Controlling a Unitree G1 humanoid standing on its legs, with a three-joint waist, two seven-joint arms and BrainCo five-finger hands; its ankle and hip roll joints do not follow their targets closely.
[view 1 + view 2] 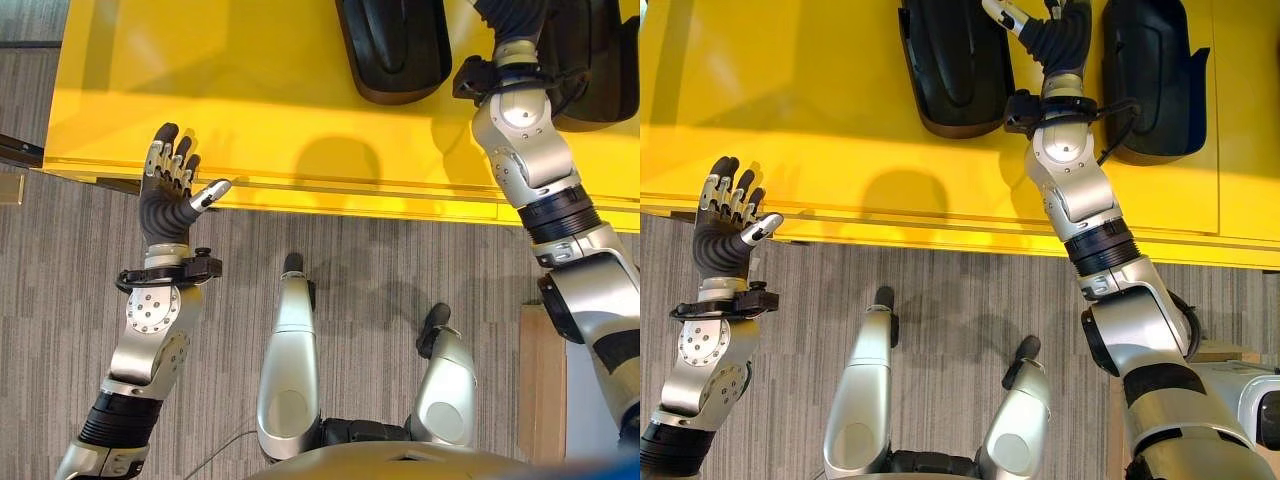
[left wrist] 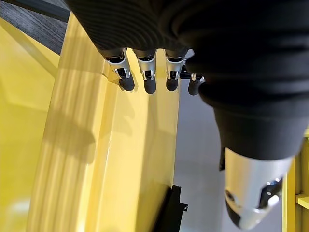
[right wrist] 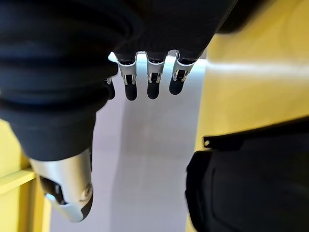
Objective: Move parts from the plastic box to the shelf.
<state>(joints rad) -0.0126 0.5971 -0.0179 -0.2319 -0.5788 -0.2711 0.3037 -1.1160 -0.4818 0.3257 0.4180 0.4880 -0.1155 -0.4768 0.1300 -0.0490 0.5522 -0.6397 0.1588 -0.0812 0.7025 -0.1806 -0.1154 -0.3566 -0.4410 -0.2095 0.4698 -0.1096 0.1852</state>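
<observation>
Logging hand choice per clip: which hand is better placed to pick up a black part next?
Probably the right hand: open, between the two black parts on the yellow surface. The left hand is open at its near edge.

No legible text, label, number or sign on any surface here.

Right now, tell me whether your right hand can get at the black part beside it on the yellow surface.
Probably yes. The right hand is open between the two black parts on the yellow surface, with nothing between it and either.
</observation>
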